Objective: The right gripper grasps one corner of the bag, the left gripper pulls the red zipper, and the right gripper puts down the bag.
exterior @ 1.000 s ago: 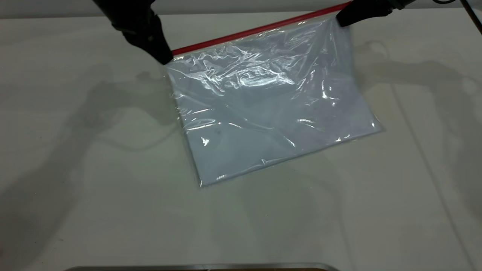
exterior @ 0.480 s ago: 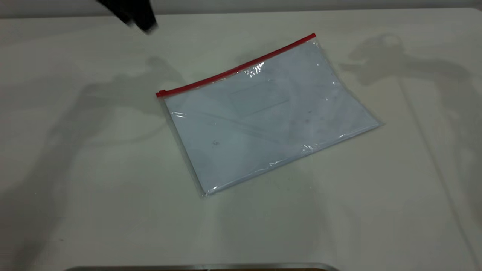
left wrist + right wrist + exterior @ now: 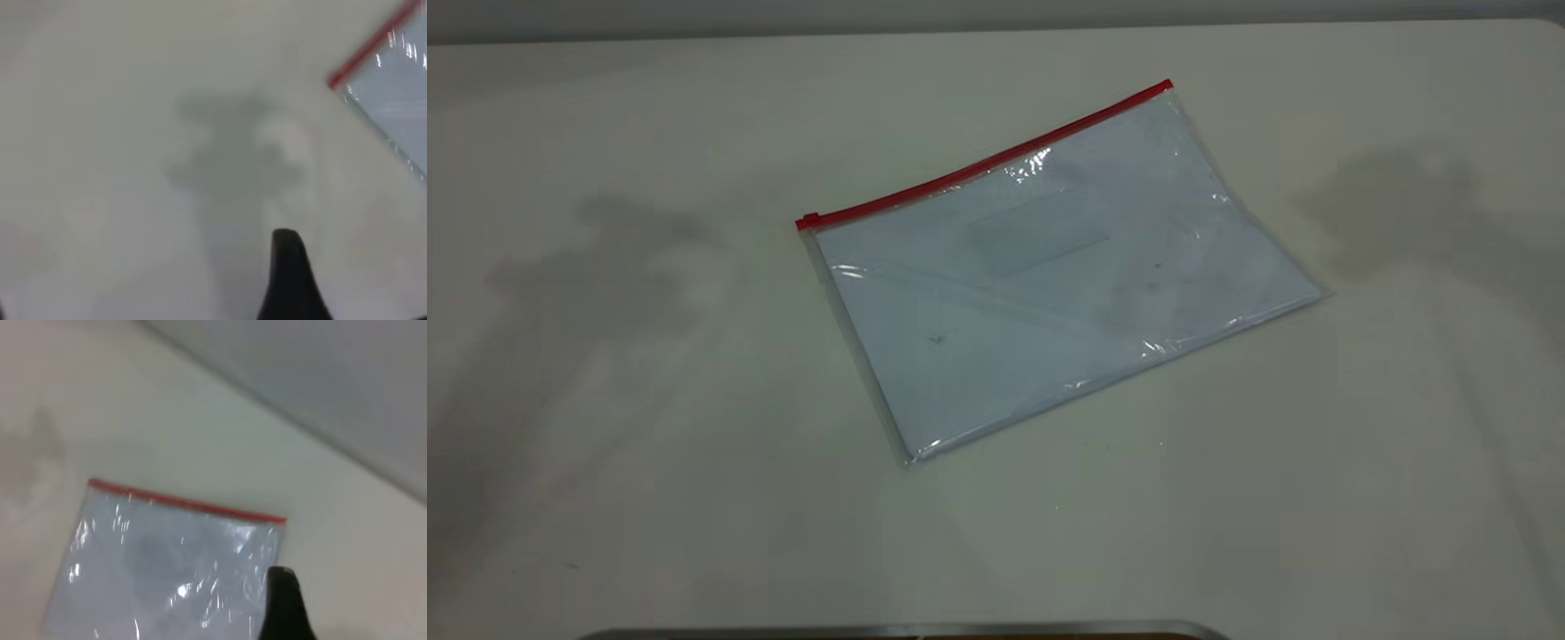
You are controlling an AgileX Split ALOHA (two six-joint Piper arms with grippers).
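Note:
The bag [image 3: 1049, 276] lies flat on the table, a clear pouch with pale blue-white sheets inside. The red zipper [image 3: 987, 164] runs along its far edge, with the slider tab [image 3: 807, 220] at the left end. The corner of the bag [image 3: 1169, 86] at the strip's right end lies free. Neither gripper shows in the exterior view. In the left wrist view my left gripper [image 3: 347, 293] shows one black finger [image 3: 287, 273] above bare table, apart from the bag [image 3: 400, 93]. In the right wrist view my right gripper [image 3: 333, 613] shows one finger [image 3: 283, 603] well above the bag [image 3: 173, 567]. Both hold nothing.
The pale table [image 3: 649, 400] spreads round the bag on all sides. A metal rim [image 3: 907, 629] lies along the near edge. A grey wall [image 3: 333, 380] rises behind the table's far edge.
Both grippers have let go of the bag and drawn back out of the exterior view. The bag dropped from its lifted, crumpled state to lying flat.

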